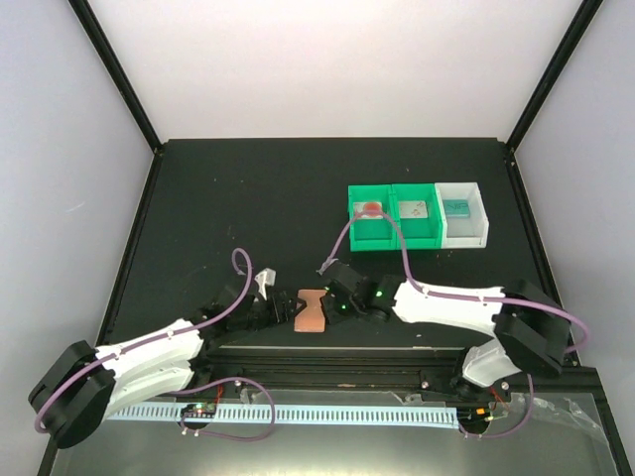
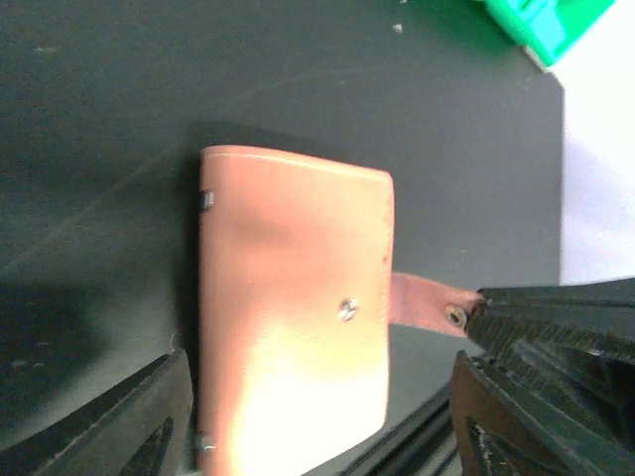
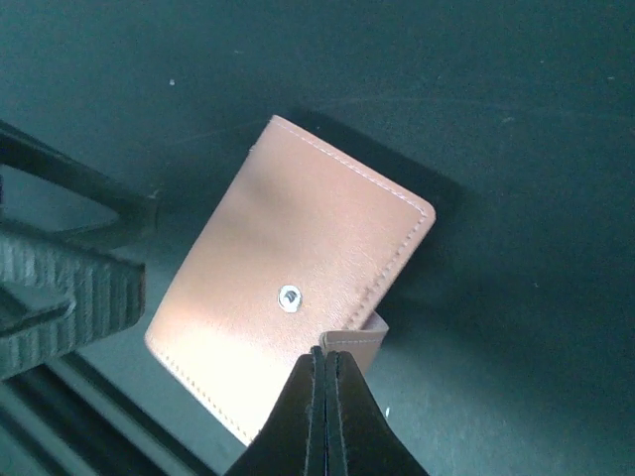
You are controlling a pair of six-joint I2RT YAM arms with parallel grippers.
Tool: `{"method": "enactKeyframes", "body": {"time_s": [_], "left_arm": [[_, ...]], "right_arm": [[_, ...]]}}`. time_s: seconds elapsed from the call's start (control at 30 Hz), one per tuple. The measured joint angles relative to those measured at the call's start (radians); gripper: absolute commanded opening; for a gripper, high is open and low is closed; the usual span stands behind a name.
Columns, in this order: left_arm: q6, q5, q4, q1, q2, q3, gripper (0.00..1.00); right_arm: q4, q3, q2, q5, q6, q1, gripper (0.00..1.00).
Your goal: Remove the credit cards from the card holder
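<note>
The left gripper (image 1: 278,309) is open. In its wrist view its two dark fingers (image 2: 129,426) stand wide apart at the bottom corners, with the near end of the card holder (image 2: 293,297) lying between them. The finger on the left of that view sits just beside the holder's edge, though it is hard to tell whether it touches. The other finger stands clear of the holder.

The card holder is a salmon-pink folded wallet. It lies flat and closed on the black worktop (image 1: 248,198), close to the near edge and between the two grippers. A small metal snap stud (image 3: 290,297) shows on its upper face. A narrow tab (image 2: 417,300) of the same pink material sticks out from one long side, towards the right arm, and carries the other half of the snap near its tip.

The right gripper (image 3: 322,372) is closed, its fingertips pressed together and pinching the end of that tab. The body of the holder lies just beyond the fingertips.

Further right and towards the back, well apart from the holder, three small bins stand in a row, touching one another. They are a green bin (image 1: 369,236), a second green bin (image 1: 417,236) and a white bin (image 1: 466,236). Each holds something small and flat, too small in the overhead view to identify.
</note>
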Motion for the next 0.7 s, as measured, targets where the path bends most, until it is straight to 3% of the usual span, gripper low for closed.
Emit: {"method": "enactKeyframes", "body": {"time_s": [0.17, 0.4, 0.7], "left_arm": [[0.075, 0.019, -0.086, 0.0, -0.013, 0.085, 0.91], [0.187, 0.023, -0.212, 0.0, -0.026, 0.19, 0.88], [0.216, 0.021, -0.268, 0.0, -0.026, 0.19, 0.81]], "right_arm": [[0.016, -0.056, -0.14, 0.001, 0.028, 0.0, 0.01], [0.072, -0.085, -0.235, 0.0, 0.051, 0.0, 0.01], [0.139, -0.087, -0.235, -0.042, 0.076, 0.0, 0.01]]}}
